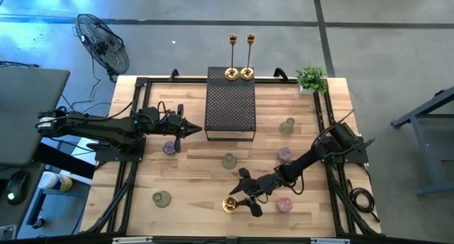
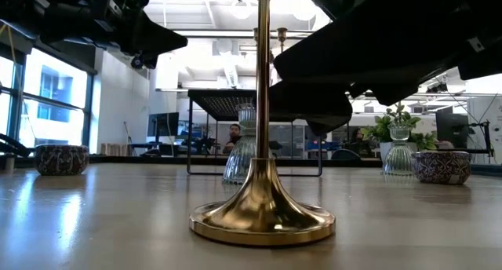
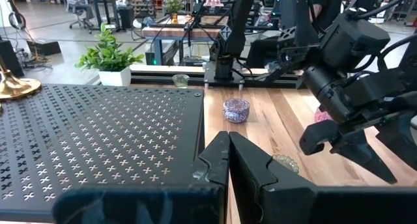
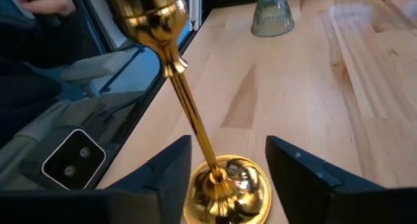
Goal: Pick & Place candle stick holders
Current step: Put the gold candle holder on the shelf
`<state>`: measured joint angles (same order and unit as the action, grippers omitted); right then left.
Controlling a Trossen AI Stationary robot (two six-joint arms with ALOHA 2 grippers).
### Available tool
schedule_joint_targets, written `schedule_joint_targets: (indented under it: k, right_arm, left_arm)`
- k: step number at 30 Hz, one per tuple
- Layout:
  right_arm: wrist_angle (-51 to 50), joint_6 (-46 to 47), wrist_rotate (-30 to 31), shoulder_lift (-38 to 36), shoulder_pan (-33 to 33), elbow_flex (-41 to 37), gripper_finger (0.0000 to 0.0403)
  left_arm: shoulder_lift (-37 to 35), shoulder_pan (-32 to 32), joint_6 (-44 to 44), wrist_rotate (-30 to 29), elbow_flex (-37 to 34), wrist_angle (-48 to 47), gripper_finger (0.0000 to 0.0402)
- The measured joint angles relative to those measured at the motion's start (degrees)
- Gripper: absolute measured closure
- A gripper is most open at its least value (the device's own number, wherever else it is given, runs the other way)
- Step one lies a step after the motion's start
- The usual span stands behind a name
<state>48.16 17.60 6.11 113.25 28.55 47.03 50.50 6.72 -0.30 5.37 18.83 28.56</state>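
A slim gold candlestick (image 1: 230, 203) stood upright near the front edge of the wooden table (image 1: 191, 173), its flared round base flat on the boards and its thin stem rising to a small cup at the top. I judged it to be rigid polished metal — slippery under the fingers, with most of its weight low in the base, so top-light but easy to tip if nudged high on the stem. The best hold seemed to me low on the stem, just above the base, where a squeeze would not lever it over. My right gripper (image 4: 228, 165) was spread wide, one finger on each side of the stem just above the base, not touching it. A pink-purple glass cup (image 1: 284, 204) sat just beside that gripper, and pale green cups (image 1: 228, 161) lay scattered farther out on the table; being glass, I took them for fragile. Two more gold candlesticks (image 1: 240, 73) stood on the far end of the black mesh stand (image 1: 230, 109), near a small potted plant (image 1: 311, 79). My left gripper (image 3: 228, 146) waited beside the stand's near left corner, fingers pressed together and holding nothing.
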Motion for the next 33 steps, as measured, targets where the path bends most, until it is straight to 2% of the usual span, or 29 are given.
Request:
schedule_joint_targets:
  k: [5, 12, 16, 28, 33]
  right_arm:
    - [0.38, -0.79, 0.19, 0.38, -0.01, 0.05, 0.0180]
    - [6.64, -3.03, -2.37, 4.07, -0.94, 0.83, 0.0192]
    - [7.49, -3.62, -3.06, 4.24, -1.86, 0.81, 0.0226]
    - [8.19, -6.77, -2.89, 4.24, -1.94, 1.07, 0.0383]
    - [8.00, -7.41, -2.76, 3.81, -2.02, 1.07, 0.0390]
  left_arm:
    - [0.00, 0.00, 0.00, -0.02, 0.00, 0.01, 0.0397]
    - [0.00, 0.00, -0.02, -0.02, 0.00, -0.02, 0.0397]
    - [0.00, 0.00, 0.02, -0.02, 0.00, 0.00, 0.0397]
    - [0.04, 0.00, 0.06, -2.86, 0.00, -2.33, 0.0397]
    - [0.04, 0.02, -1.55, -2.91, 0.00, -3.41, 0.0397]
